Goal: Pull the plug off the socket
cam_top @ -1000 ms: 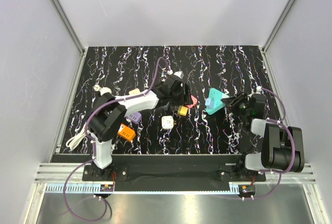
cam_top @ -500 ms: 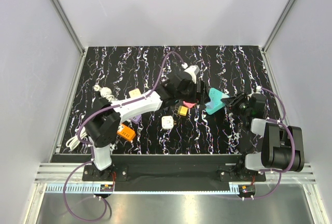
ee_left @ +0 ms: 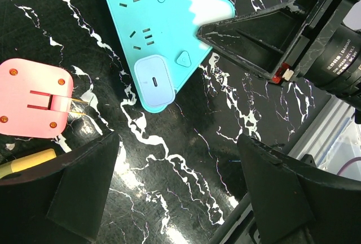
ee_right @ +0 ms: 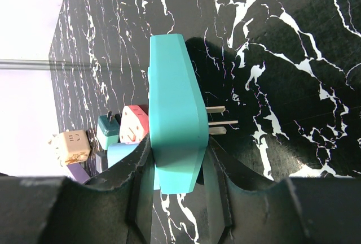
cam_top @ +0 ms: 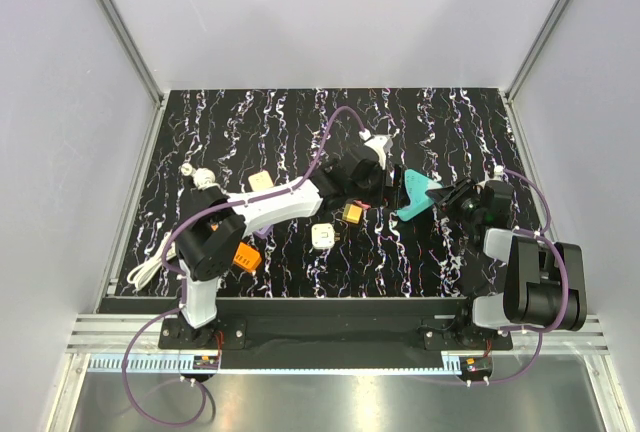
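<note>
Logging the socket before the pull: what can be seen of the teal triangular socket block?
The teal triangular plastic socket block has a white corner, slot groups and two triangular buttons on its face, and metal prongs behind. A pale blue rounded plug sits in one outlet. The right gripper clamps it at the white corner, holding it tilted.

— What's lying loose on the black marbled tabletop point(cam_top: 250, 122)?
— Near the middle there's a yellow adapter point(cam_top: 352, 214). A white plug point(cam_top: 323, 237) sits just beside it, toward the near edge.
— Anything pink?
— A pink adapter point(ee_left: 35, 105), lying flat, with thin metal pins showing at its right side.
— And over on the left?
— An orange adapter point(cam_top: 245, 257) toward the front and a beige adapter point(cam_top: 263, 181) farther back. A white cable point(cam_top: 145, 272) is looped at the left edge.
</note>
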